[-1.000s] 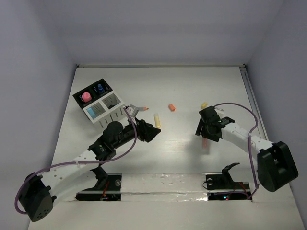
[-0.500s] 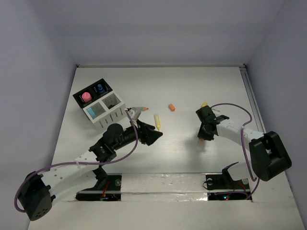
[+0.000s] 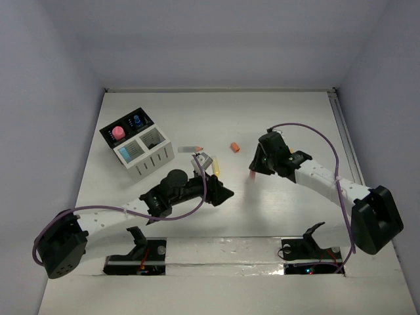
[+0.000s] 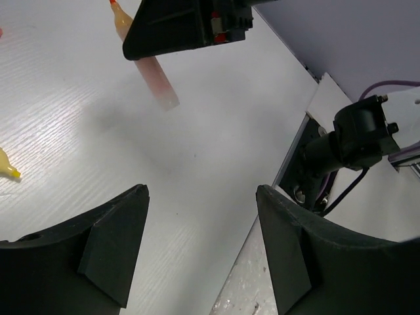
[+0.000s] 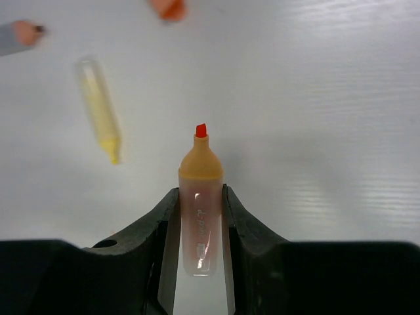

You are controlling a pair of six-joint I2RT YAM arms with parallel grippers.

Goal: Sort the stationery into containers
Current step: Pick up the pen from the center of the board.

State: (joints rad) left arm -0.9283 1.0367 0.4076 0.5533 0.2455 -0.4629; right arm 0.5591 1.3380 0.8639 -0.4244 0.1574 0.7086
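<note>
My right gripper is shut on a see-through pink highlighter with an orange neck and red tip. It hangs above the table's middle, under the right gripper. The left wrist view shows the same highlighter. My left gripper is open over bare table, nothing between its fingers, just left of the held highlighter. A yellow highlighter lies beside it. The containers stand at the left with a pink piece and a blue-capped bottle in the black compartments.
An orange cap and a grey stick with an orange tip lie loose behind the yellow highlighter. The right wrist view shows the yellow highlighter ahead to the left. Another yellow piece lies beyond the right gripper. The arm bases line the near edge.
My right gripper shut on the pink highlighter, lifted it and carried it left toward the table's middle. The left arm reached further right, still open.
</note>
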